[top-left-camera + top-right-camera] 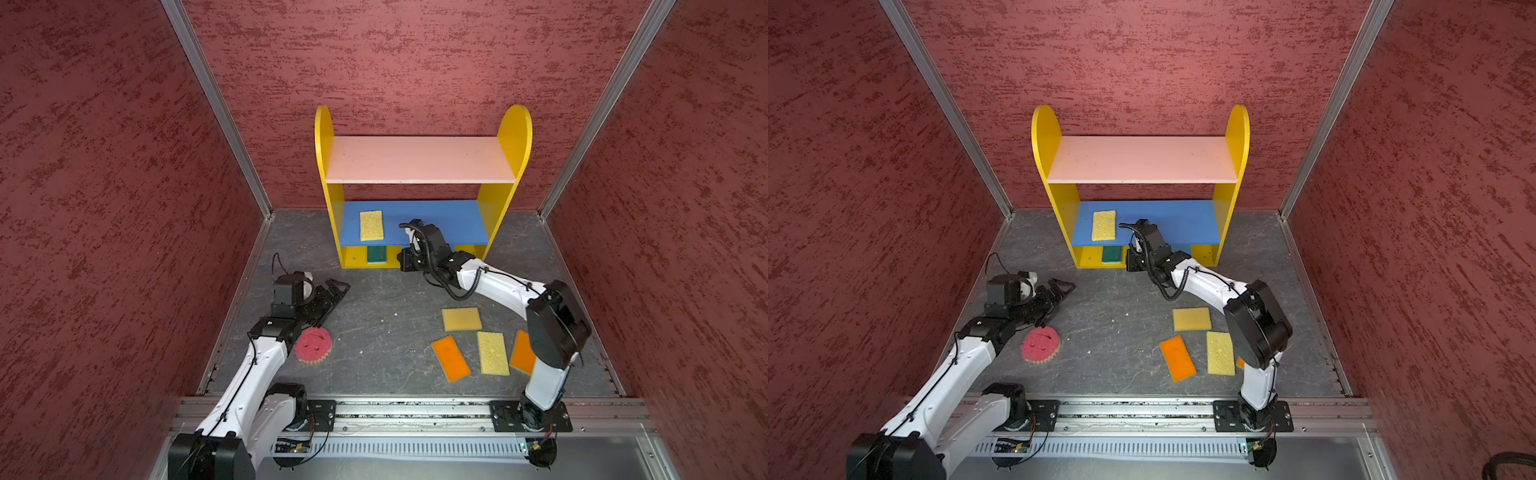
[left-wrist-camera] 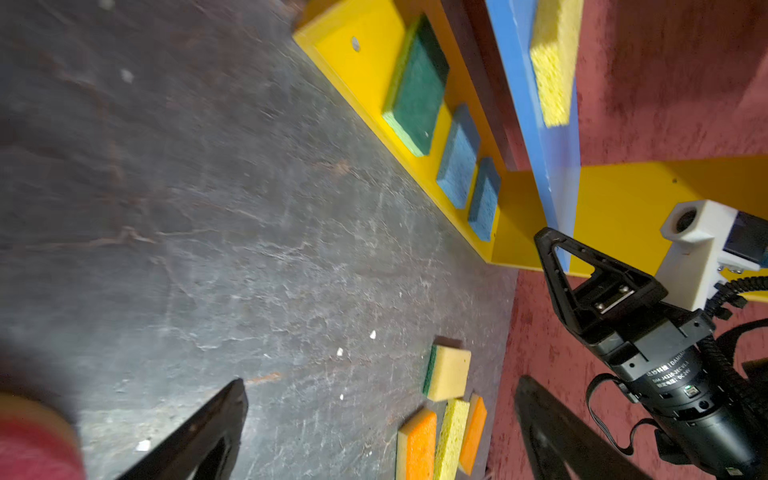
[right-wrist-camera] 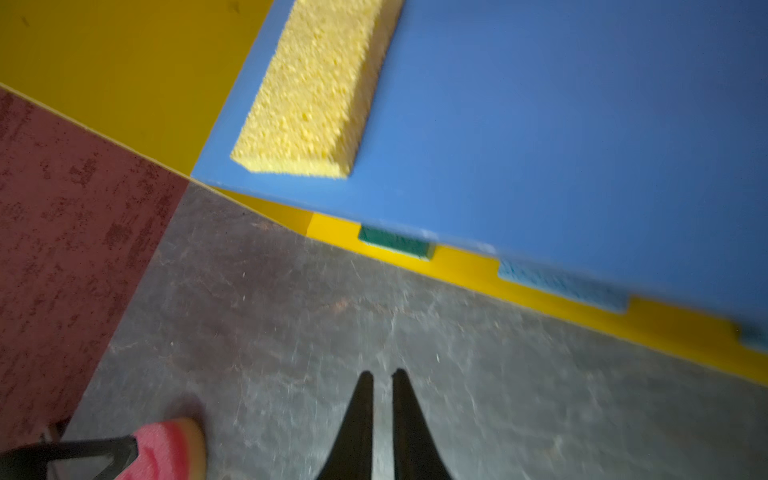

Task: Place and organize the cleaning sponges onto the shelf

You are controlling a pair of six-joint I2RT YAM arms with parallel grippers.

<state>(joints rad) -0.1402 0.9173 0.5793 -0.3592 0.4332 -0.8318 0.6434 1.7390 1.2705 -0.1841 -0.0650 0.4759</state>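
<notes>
The shelf (image 1: 419, 160) stands at the back wall. On its blue board lies a pale yellow sponge (image 1: 371, 225). Its yellow base holds a green sponge (image 1: 376, 254) and two blue sponges (image 2: 457, 158). On the floor lie a round pink sponge (image 1: 313, 345), a yellow sponge with green backing (image 1: 461, 318), an orange sponge (image 1: 450, 358), a pale yellow sponge (image 1: 492, 353) and a second orange sponge (image 1: 521, 352), partly behind the right arm. My left gripper (image 1: 332, 291) is open and empty, beyond the pink sponge. My right gripper (image 3: 382, 374) hangs before the shelf's front, its jaws slightly apart and empty.
Red textured walls (image 1: 104, 208) close in the dark grey floor (image 1: 374, 332) on three sides. A metal rail (image 1: 415, 409) with both arm bases runs along the near edge. The pink top board carries nothing.
</notes>
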